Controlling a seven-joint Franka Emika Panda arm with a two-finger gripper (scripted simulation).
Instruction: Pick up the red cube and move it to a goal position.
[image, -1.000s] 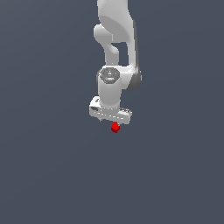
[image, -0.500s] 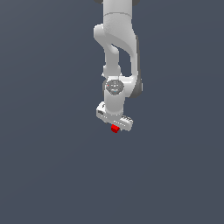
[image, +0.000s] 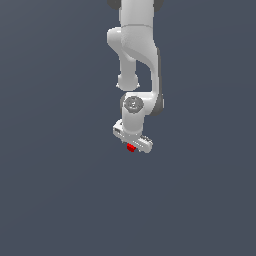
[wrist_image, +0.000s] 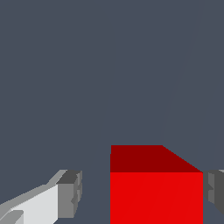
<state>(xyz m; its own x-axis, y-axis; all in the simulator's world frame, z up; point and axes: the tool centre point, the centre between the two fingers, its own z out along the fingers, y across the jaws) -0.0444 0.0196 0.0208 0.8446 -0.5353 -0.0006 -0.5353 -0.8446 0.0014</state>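
Observation:
The red cube (image: 131, 147) is a tiny bright red block just under the white hand in the exterior view. My gripper (image: 132, 149) is tilted and comes down over it from above. In the wrist view the cube (wrist_image: 155, 192) sits between the two fingers. One grey fingertip (wrist_image: 70, 192) stands apart from it with a clear gap. The other fingertip (wrist_image: 215, 192) is right at the cube's opposite side; I cannot tell if it touches. The gripper (wrist_image: 142, 194) is open around the cube.
The white arm (image: 137, 55) reaches down from the top of the exterior view. All around is a plain dark grey-blue surface with no other objects or edges showing.
The hand has come down lower over the cube and turned about its axis. The cube has stayed at the same spot.

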